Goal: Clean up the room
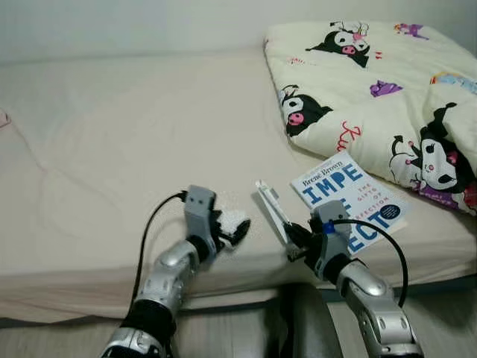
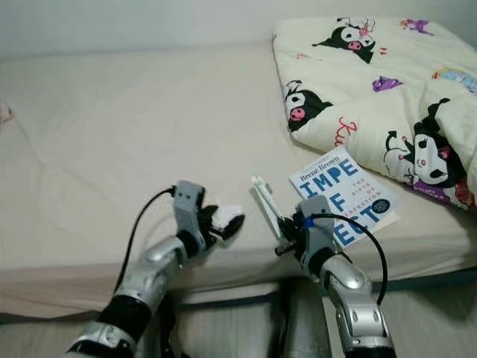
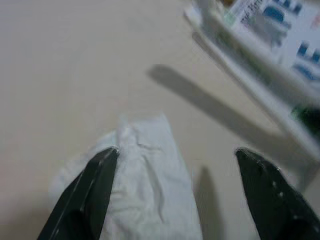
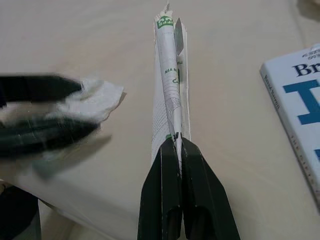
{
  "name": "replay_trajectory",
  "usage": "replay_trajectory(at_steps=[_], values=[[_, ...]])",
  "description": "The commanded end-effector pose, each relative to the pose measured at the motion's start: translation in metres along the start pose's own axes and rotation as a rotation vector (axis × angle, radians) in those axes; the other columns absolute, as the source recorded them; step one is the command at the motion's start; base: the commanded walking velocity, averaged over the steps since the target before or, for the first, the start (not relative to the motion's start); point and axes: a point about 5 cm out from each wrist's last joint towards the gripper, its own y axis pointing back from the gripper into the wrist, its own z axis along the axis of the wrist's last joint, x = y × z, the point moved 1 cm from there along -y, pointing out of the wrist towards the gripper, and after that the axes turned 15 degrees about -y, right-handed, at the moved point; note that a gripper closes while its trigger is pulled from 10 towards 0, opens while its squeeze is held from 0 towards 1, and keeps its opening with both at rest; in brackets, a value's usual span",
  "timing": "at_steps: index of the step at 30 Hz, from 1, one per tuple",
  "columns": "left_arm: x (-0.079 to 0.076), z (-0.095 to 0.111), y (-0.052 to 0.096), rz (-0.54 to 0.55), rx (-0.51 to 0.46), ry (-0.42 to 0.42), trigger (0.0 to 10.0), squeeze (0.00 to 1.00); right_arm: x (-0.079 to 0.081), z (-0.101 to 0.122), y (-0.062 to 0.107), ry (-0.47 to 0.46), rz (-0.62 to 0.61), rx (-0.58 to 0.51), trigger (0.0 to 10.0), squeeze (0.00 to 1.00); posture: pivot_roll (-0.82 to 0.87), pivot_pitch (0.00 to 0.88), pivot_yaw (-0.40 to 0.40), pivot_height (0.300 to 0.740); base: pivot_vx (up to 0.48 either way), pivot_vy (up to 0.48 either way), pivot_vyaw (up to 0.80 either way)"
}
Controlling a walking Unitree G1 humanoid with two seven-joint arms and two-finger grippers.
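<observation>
A crumpled white tissue [image 1: 232, 219] lies near the front edge of the beige bed [image 1: 127, 134]. My left gripper [image 1: 235, 228] is open around it; in the left wrist view the tissue [image 3: 145, 190] sits between the two spread fingers [image 3: 82, 197], touching one of them. My right gripper [image 1: 291, 237] is shut on the lower end of a flat white wrapper [image 1: 270, 203] with green print and holds it slanted just above the mattress. In the right wrist view the wrapper [image 4: 170, 75] sticks out past the closed fingertips [image 4: 176, 145].
A white and blue paperback book [image 1: 350, 200] lies on the bed just right of the right gripper. A folded cartoon-print blanket [image 1: 387, 89] covers the bed's back right. A small pink thing [image 1: 3, 118] shows at the far left edge. Floor runs below the mattress edge.
</observation>
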Motion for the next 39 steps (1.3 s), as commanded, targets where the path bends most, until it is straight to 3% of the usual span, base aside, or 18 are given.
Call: replay_trajectory(at_steps=[1,2,3,6,8,15,21,22,23,24,28,33,39], values=[[-0.005,-0.018,0.003,0.021,0.078,-0.091,10.0,0.09,0.001,-0.004,0.002,-0.007,-0.003,0.020,0.0,0.00,-0.02,0.234,0.048,0.543,0.000,0.000,0.00],[-0.005,-0.018,0.003,0.021,0.078,-0.091,10.0,0.09,0.001,-0.004,0.002,-0.007,-0.003,0.020,0.0,0.00,-0.02,0.234,0.048,0.543,0.000,0.000,0.00],[-0.003,-0.023,0.003,0.055,0.114,-0.147,10.0,0.01,0.002,-0.003,0.002,-0.007,-0.005,0.021,0.0,0.00,-0.03,0.235,0.049,0.543,0.000,0.000,0.00],[0.001,-0.028,0.003,0.098,0.164,-0.226,10.0,0.00,0.002,-0.001,0.003,-0.006,-0.008,0.021,0.0,0.00,-0.03,0.235,0.051,0.543,0.000,0.000,0.00],[0.001,-0.028,0.003,0.098,0.164,-0.226,10.0,0.00,0.002,-0.001,0.003,-0.006,-0.008,0.021,0.0,0.00,-0.03,0.235,0.051,0.543,0.000,0.000,0.00],[0.025,-0.035,0.008,0.231,0.257,-0.320,10.0,0.00,0.002,-0.001,0.003,-0.008,-0.013,0.021,0.0,0.00,-0.02,0.234,0.054,0.543,0.000,0.000,0.00],[0.035,-0.036,0.011,0.276,0.270,-0.335,10.0,0.00,0.002,-0.001,0.002,-0.009,-0.013,0.021,0.0,0.00,-0.02,0.232,0.054,0.543,0.000,0.000,0.00],[0.038,-0.037,0.012,0.285,0.279,-0.336,7.3,0.00,0.003,-0.001,0.002,-0.009,-0.013,0.021,0.0,0.00,-0.02,0.230,0.053,0.543,0.000,0.000,0.00],[0.038,-0.037,0.012,0.285,0.279,-0.336,7.3,0.00,0.003,-0.001,0.002,-0.009,-0.013,0.021,0.0,0.00,-0.02,0.230,0.053,0.543,0.000,0.000,0.00],[0.041,-0.039,0.014,0.286,0.286,-0.325,0.0,0.00,0.003,-0.001,0.001,-0.010,-0.012,0.020,0.0,0.00,-0.02,0.229,0.052,0.543,0.000,0.000,0.00],[0.043,-0.041,0.016,0.282,0.296,-0.305,0.0,0.00,0.003,-0.001,0.000,-0.012,-0.010,0.021,0.0,0.00,-0.02,0.228,0.052,0.543,0.000,0.000,0.00],[0.042,-0.040,0.016,0.260,0.247,-0.215,0.0,0.00,0.005,-0.001,-0.003,-0.019,-0.009,0.017,0.0,0.00,-0.01,0.218,0.051,0.543,0.000,0.000,0.00],[0.037,-0.028,0.013,0.203,0.117,-0.123,0.0,0.00,0.008,-0.005,-0.006,-0.038,-0.007,0.013,0.0,0.00,0.00,0.188,0.039,0.543,0.000,0.000,0.00]])
